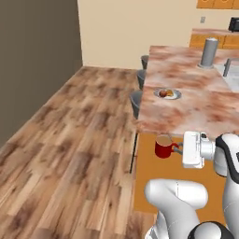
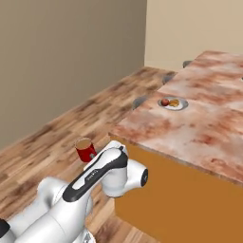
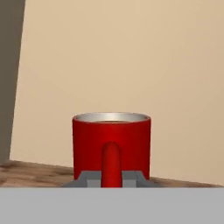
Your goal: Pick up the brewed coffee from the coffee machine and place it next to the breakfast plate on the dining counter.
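Wood flooring stretching off at nine o'clock, dining counter filling the twelve-to-three side; carrying step under way. Gripper clenching the handle of the brewed coffee, holding it upright in the air, below the counter edge and in front of its orange side. Needing, by judgement, lifting above the marbled top, then reaching toward twelve o'clock and setting down just beside the breakfast plate

1. You see a wood-plank floor in mixed brown tones running to the room's far corner.
2. You face a cream wall at the back, meeting a grey-brown wall on the left.
3. Grey stools line the island's left edge.
4. Orange cabinets hang at the upper right.
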